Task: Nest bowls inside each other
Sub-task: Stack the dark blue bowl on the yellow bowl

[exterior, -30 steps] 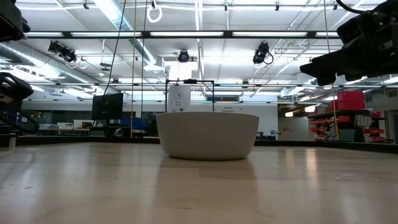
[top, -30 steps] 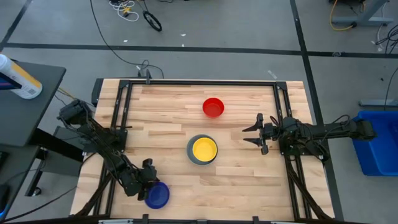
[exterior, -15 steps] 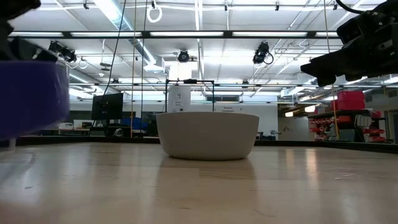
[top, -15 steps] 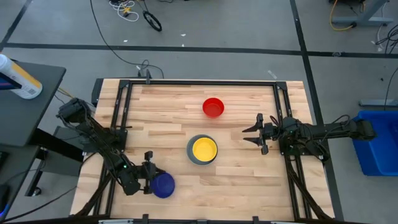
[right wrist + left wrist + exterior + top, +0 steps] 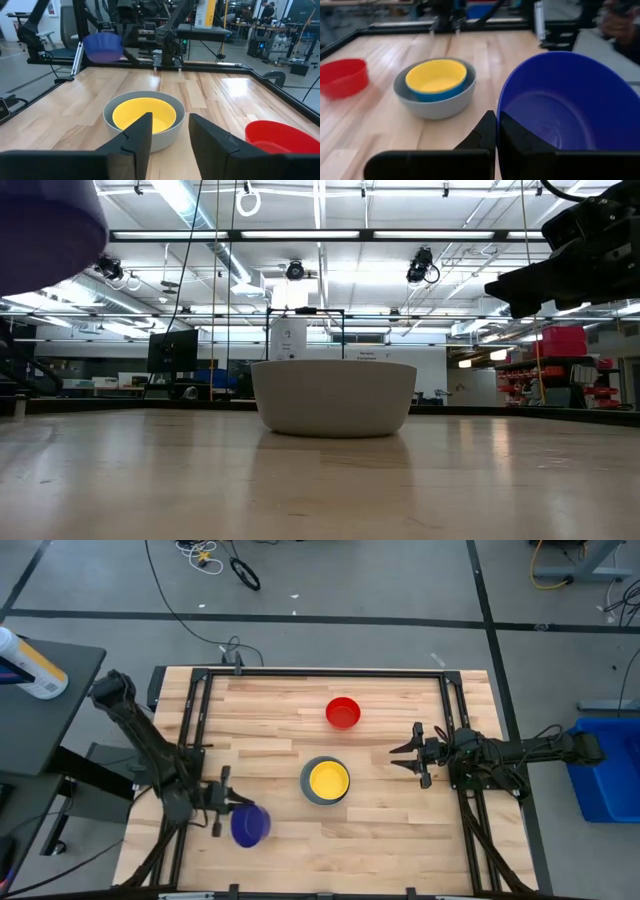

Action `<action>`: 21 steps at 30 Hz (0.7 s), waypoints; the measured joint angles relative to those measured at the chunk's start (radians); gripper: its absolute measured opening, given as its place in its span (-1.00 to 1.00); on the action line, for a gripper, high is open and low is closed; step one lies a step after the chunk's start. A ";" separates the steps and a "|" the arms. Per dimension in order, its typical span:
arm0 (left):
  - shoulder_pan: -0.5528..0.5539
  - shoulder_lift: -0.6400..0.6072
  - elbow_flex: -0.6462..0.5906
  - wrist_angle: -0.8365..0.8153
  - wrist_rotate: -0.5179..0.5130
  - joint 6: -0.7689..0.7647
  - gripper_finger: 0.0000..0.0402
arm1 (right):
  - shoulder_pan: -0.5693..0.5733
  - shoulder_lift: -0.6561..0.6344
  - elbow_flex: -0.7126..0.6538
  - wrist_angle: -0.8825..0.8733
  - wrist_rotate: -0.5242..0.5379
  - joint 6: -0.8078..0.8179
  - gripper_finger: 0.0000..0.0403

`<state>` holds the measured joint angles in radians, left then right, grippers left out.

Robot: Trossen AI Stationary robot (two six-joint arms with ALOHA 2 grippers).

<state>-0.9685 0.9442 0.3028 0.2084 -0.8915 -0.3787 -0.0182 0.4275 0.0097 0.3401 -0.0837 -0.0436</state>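
My left gripper (image 5: pixel 232 812) is shut on the dark blue bowl (image 5: pixel 250 825), which hangs in the air over the table's near left part; the bowl also shows raised in the low view (image 5: pixel 40 225) and the right wrist view (image 5: pixel 103 47). At mid-table the grey bowl (image 5: pixel 325 783) rests on its base, with a light blue bowl (image 5: pixel 437 93) nested in it and the yellow bowl (image 5: pixel 436 76) nested in that. The red bowl (image 5: pixel 343 712) stands alone farther back. My right gripper (image 5: pixel 412 755) waits open at the right, its fingers level and pointing toward the grey bowl. My left gripper holds the dark blue bowl by its rim (image 5: pixel 501 111) on the side nearest the wrist. One finger (image 5: pixel 520 145) is inside the bowl and the other (image 5: pixel 486 134) outside. The fingers come nearly level from the table's left. The bowl is lifted clear and tilted.
A black metal frame (image 5: pixel 320 673) runs along the table's far, left and right sides. A side table with a white bottle (image 5: pixel 30 665) stands off the left. Bare wood lies between the lifted bowl and the grey bowl.
My left gripper has shut on the dark blue bowl's rim, risen and drawn back toward the table's far left. The bowl, which stood on the table near the front edge, is now lifted clear and tilted.
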 joint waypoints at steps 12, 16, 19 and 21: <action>0.001 -0.571 -0.289 0.094 0.255 0.274 -0.97 | 0.000 0.000 0.000 0.000 -0.032 -0.005 -0.38; 0.009 -0.723 -0.293 0.003 0.268 0.317 -0.97 | 0.000 0.000 0.000 0.000 -0.033 -0.006 -0.35; 0.031 -0.790 -0.293 -0.005 0.309 0.377 -0.97 | 0.000 0.000 0.000 0.002 -0.032 -0.009 -0.32; 0.058 -0.814 -0.293 -0.018 0.335 0.402 -0.97 | 0.000 0.000 0.000 0.006 -0.032 -0.009 -0.30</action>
<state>-0.9102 0.1307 0.0101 0.1905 -0.5568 0.0232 -0.0181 0.4278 0.0097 0.3456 -0.1162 -0.0530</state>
